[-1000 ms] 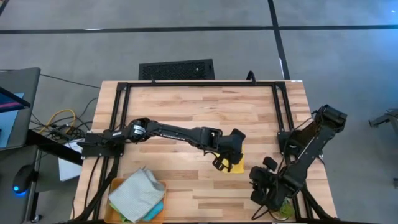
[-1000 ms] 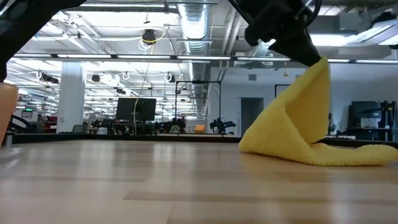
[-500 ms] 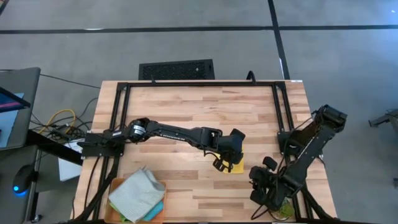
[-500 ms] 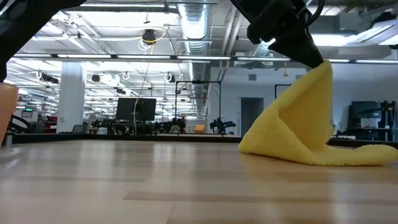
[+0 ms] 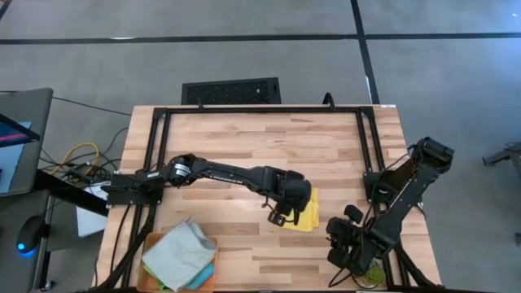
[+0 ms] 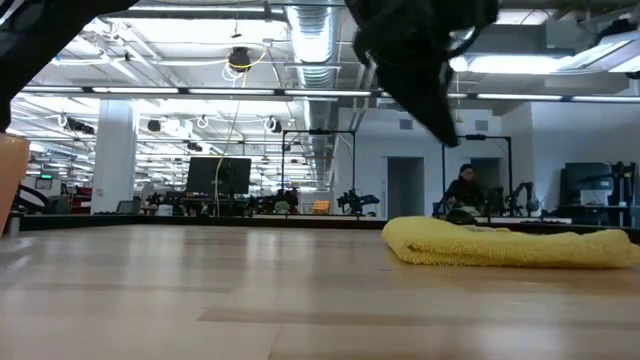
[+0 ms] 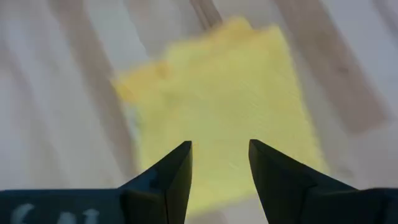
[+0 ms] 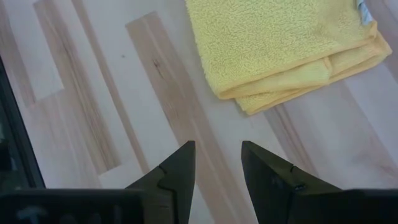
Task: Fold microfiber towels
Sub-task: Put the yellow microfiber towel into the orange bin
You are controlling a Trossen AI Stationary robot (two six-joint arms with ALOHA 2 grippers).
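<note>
The yellow towel lies folded and flat on the wooden table, right of centre; it also shows in the low view, the left wrist view and the right wrist view. My left gripper hangs open just above the towel's left edge, touching nothing. My right gripper waits open near the table's near right corner, its fingers pointing toward the towel. A light grey towel lies on a teal one in the orange tray.
The orange tray with the stacked towels sits at the table's near left corner and shows at the low view's left edge. A black frame runs round the table's far and side edges. A person shows far back in the room.
My left gripper has let go of the yellow towel's raised part and gone a little toward the table's left edge. The raised part has dropped over the rest, and the towel now lies flat and folded.
</note>
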